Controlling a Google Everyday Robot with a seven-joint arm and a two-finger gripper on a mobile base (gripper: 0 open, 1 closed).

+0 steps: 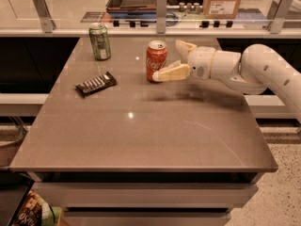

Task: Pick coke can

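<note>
The red coke can (155, 60) stands upright on the grey table (141, 131), at the far middle. My gripper (167, 60) reaches in from the right at can height and is open. Its near finger (171, 73) lies against the can's lower front right, and its far finger (185, 47) sits just behind and to the right of the can. The can is partly between the fingers and is not lifted.
A green can (99, 41) stands at the table's far left. A dark candy bar (96, 84) lies left of the coke can. A glass barrier with metal posts (162, 6) runs behind the table. My white arm (263, 69) crosses the right edge.
</note>
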